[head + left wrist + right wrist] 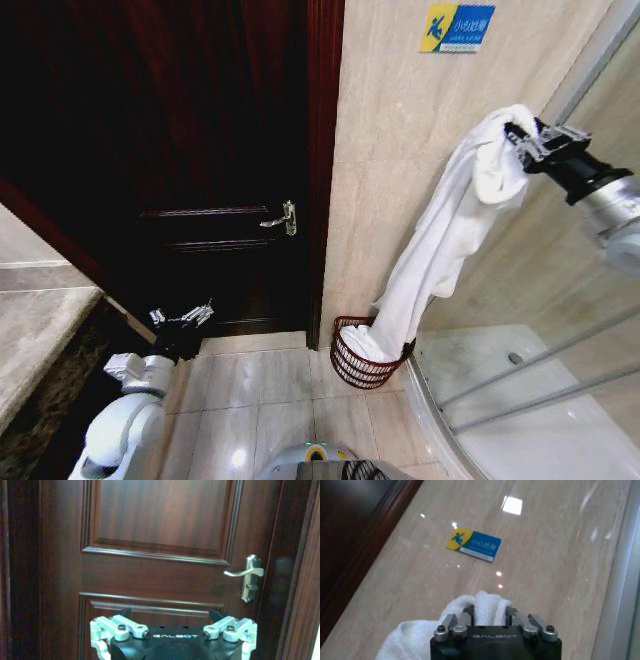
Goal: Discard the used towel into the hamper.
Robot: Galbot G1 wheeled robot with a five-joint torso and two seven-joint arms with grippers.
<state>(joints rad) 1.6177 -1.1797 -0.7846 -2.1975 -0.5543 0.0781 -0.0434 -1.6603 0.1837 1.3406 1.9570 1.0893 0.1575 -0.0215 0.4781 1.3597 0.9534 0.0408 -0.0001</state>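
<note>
From the head, the right gripper [522, 140] clamps the long white terry towel [440, 240] high, so its tail drops inside the round reddish-brown wire hamper [350, 375]; left wrist: left gripper [172, 620] parked, spread, empty; right wrist: fingers pinch cloth.

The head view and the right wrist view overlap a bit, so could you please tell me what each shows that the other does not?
The head view alone shows the hamper on the floor by the wall, the towel's lower end resting in it, the door handle, the glass shower panel and the left gripper low near the door. The right wrist view alone shows the towel bunched between the right gripper's fingers from close up. Both show the right gripper shut on the white towel, the blue and yellow sign and the beige tiled wall.
</note>
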